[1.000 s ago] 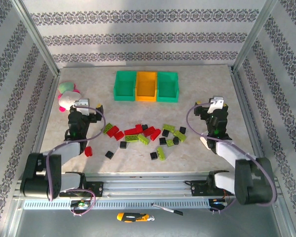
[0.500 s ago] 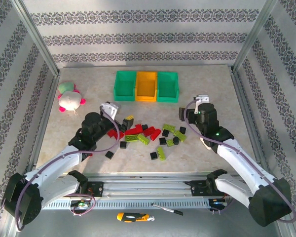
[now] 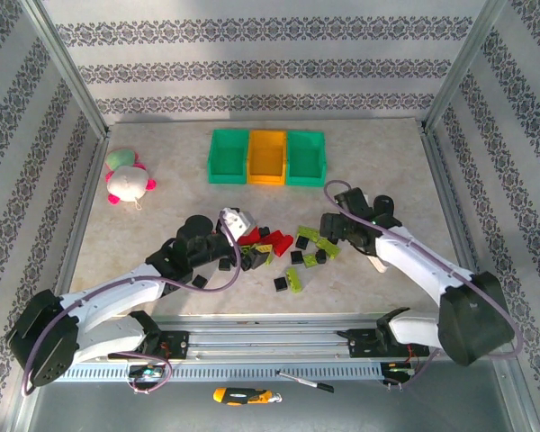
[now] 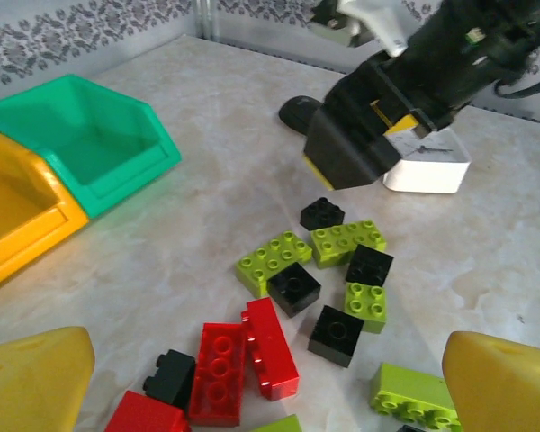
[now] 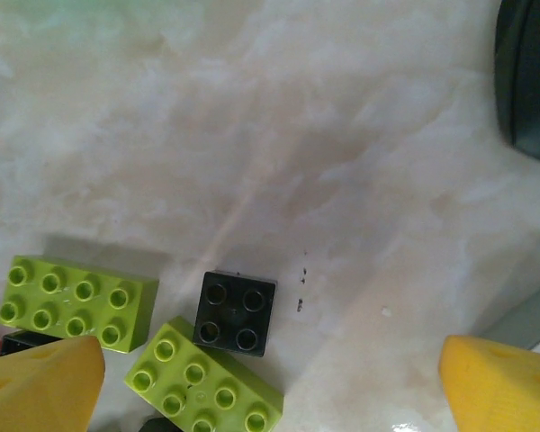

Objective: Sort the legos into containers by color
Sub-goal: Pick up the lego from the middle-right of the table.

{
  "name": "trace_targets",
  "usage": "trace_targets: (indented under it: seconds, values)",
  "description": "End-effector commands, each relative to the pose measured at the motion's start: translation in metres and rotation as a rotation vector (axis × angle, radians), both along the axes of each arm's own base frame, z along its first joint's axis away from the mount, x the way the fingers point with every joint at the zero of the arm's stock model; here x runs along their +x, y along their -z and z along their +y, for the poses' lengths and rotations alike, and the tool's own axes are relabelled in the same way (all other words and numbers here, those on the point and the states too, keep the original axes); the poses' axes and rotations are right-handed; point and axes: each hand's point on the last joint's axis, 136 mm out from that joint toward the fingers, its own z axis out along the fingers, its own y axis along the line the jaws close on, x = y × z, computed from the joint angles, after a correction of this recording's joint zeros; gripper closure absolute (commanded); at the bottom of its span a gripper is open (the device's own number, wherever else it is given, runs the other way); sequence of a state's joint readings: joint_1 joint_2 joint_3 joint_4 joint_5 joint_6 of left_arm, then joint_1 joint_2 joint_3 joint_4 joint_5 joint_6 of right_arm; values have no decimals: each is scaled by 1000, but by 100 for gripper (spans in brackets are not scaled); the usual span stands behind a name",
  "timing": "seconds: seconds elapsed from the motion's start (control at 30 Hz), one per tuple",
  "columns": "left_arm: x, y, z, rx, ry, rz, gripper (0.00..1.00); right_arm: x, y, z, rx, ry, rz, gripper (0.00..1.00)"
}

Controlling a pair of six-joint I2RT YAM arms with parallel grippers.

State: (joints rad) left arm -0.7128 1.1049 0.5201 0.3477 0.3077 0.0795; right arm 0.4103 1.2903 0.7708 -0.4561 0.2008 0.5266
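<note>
1. the legos sit in a loose scatter on the table between the two arms, well short of the containers. no brick shows inside any bin, so sorting looks barely begun.
2. your left gripper hangs high over the red and black end of the scatter, jaws spread wide, nothing between them.
3. your right gripper is parted too and carries nothing, with a black square brick just ahead of it.
4. expect these bricks to be light, rigid and smooth-walled. pinched on a corner, one will likely skate or pop free. take two opposite flat side walls, low down, not the studs.
5. the black square brick lies studs up, has no long axis, and is turned slightly off the jaw line.
6. the nearer lime brick runs diagonally, upper left to lower right, and crowds the black one's corner. the farther lime brick runs almost straight across. close across their short width.
7. the red pair lies side by side and touching, long axes running away from the left wrist camera. there's little finger room between them.
</note>
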Motion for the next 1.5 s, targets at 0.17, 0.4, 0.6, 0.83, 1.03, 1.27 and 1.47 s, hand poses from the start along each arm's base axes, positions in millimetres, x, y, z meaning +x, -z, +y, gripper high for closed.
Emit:
trace_targets:
  seconds: [0.17,0.4,0.6,0.83,1.03,1.27,1.47]
  values:
    - [-5,-18,-10,-32,46,-87,1,19,20,14,16,56,88,14]
    - [-6,-14,-5,-25,32,-88,1,26,41,19,45,95,134,33]
    - [-7,-12,-4,-24,29,-88,1,28,56,20,65,116,163,45]
    - [-8,-11,-5,-31,35,-87,1,26,69,20,63,128,194,56]
    - [-9,-12,-4,-39,31,-89,1,27,54,20,76,128,153,67]
    - [-4,-13,-2,-51,3,-89,1,42,9,30,81,76,22,70]
    - [12,-12,4,-71,-102,-68,1,82,-39,45,72,24,-132,71]
